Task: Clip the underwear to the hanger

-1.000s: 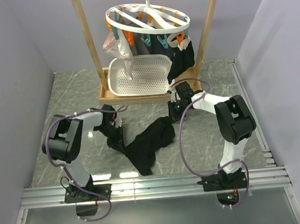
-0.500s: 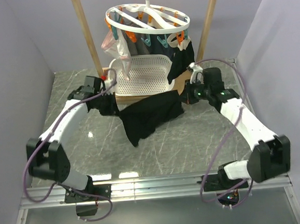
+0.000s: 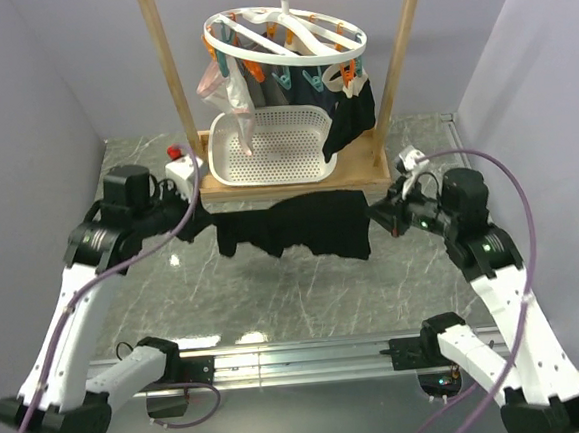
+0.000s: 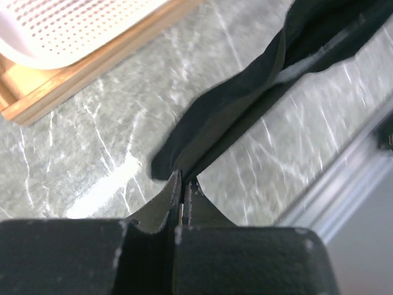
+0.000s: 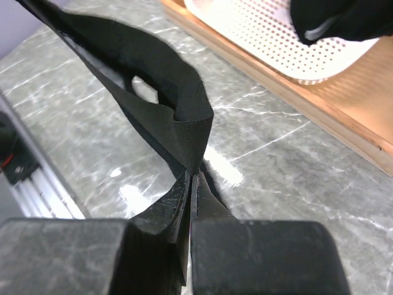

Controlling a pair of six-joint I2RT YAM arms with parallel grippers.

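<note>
Black soft-fabric underwear (image 3: 300, 228): long axis crosswise, ends clamped in left gripper (image 3: 210, 227) and right gripper (image 3: 372, 214); round white plastic hanger (image 3: 298, 63) above, beyond both.

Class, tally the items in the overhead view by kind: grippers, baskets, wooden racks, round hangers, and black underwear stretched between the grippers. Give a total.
Grippers: 2, left gripper, right gripper
Basket: 1
Wooden rack: 1
Round hanger: 1
Underwear: 1
Total: 6

The black boxer briefs (image 3: 295, 226) are hanging stretched out sideways in mid-air, lower edge sagging, below and nearer than the round white hanger (image 3: 287, 63), which is dangling orange and teal clips.
</note>
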